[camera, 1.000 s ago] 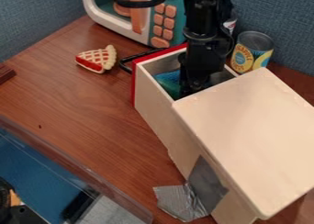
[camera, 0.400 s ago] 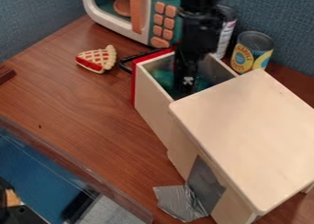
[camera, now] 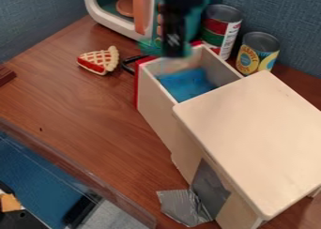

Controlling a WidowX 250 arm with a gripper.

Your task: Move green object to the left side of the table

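Blue fabric panels (camera: 276, 10) stood behind a brown wooden tabletop (camera: 81, 106). Item: one green object (camera: 150, 47), blurred, at the gripper's lower end, raised by the drawer's far left corner. Item: one black gripper (camera: 174, 47), closed on the green object as far as I could see, though the blur hid how wide it stood. A moment earlier it had been down inside the drawer; since then it had risen out and shifted toward the microwave, the green object with it. Item: one open drawer (camera: 153, 89), red-fronted, black-handled, its blue bottom (camera: 187, 84) now exposed. Item: one pale wooden box (camera: 257, 134), unmoved, with silver tape (camera: 185, 206) at its near foot. Item: one toy microwave (camera: 106, 17), its buttons, plain to see before, now largely covered. Item: one red-and-green can (camera: 219, 28), more fully revealed, beside a yellow-and-blue can (camera: 257, 52), unchanged. Item: one toy pie slice (camera: 99, 60), lying where it had lain, left of the drawer. Item: one clear bin (camera: 75, 179), near left, also unchanged.
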